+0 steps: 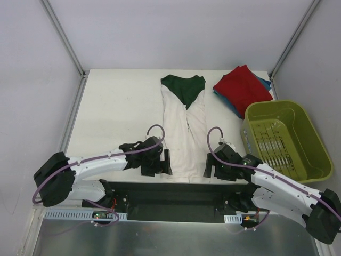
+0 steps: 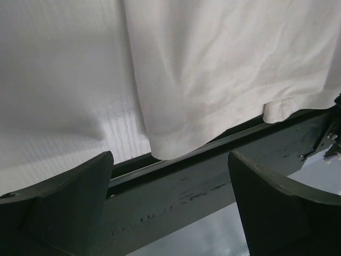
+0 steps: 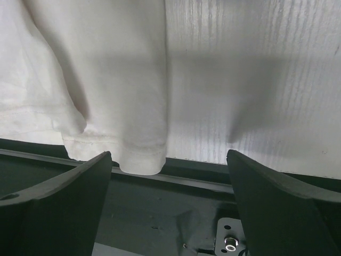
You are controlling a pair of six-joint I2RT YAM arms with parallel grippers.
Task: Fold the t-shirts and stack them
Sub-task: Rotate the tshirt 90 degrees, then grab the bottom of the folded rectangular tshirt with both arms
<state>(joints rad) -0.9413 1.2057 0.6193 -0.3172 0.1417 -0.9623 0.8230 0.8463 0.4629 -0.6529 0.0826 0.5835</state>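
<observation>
A cream-white t-shirt (image 1: 184,133) with dark green sleeves lies lengthwise on the table, both sides folded inward into a narrow strip, hem at the near edge. Its hem shows in the left wrist view (image 2: 176,144) and the right wrist view (image 3: 133,152), hanging slightly over the table's edge. My left gripper (image 1: 161,162) is open and empty beside the hem's left corner. My right gripper (image 1: 212,164) is open and empty beside the hem's right corner. A folded red t-shirt (image 1: 242,88) lies on a teal-blue one (image 1: 265,82) at the back right.
An olive-green plastic basket (image 1: 285,140) stands at the right edge of the table. The dark frame rail (image 2: 202,186) runs along the near table edge under both grippers. White walls and metal posts enclose the table.
</observation>
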